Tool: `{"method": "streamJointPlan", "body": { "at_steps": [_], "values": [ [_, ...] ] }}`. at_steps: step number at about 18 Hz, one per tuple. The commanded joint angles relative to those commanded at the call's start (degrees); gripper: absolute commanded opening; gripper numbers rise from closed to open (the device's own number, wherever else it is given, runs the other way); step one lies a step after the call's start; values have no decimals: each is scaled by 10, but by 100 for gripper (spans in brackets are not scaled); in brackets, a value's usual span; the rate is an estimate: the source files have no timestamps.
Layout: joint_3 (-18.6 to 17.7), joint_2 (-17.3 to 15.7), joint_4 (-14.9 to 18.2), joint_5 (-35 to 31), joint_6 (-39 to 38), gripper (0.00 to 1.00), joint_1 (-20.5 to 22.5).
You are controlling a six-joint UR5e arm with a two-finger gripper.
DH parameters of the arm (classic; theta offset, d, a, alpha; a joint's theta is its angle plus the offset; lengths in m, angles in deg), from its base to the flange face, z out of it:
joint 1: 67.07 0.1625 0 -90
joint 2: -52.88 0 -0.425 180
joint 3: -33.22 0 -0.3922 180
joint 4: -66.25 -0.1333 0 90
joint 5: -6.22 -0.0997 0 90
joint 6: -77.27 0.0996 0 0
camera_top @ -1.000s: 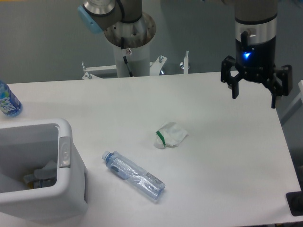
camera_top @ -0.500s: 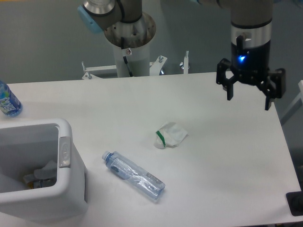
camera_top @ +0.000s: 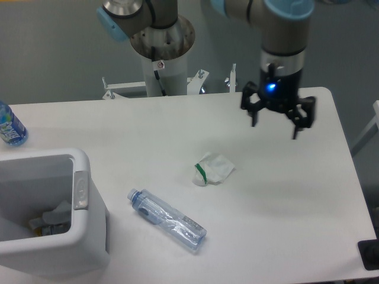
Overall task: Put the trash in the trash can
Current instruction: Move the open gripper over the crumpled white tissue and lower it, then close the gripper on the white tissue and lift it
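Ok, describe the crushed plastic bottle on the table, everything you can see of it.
The clear plastic bottle lies on its side on the white table, capped end pointing up-left toward the trash can, base toward the lower right. Its bluish cap is on, and the see-through body looks dented and crumpled with a blue tint. It lies apart from the crumpled paper cup above it, and the open gripper is nowhere near it.

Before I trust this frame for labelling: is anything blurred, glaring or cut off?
Fixed camera: lighting is soft and even, the table shows no harsh glare; the open gripper looks slightly soft; the clear bottle and paper cup read clearly; the trash can is cropped at the left edge.
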Motion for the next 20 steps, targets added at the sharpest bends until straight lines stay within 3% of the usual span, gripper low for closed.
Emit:
{"method": "streamJointPlan", "body": {
  "at_steps": [9,14,17,20],
  "values": [
    [-67,35,-11,-23,141,100,-47],
    [-118,62,-82,-26,142,100,-64],
    [-127,89,-122,-48,136,100,-87],
    [-136,93,-126,-63,134,100,-93]
  ]
}}
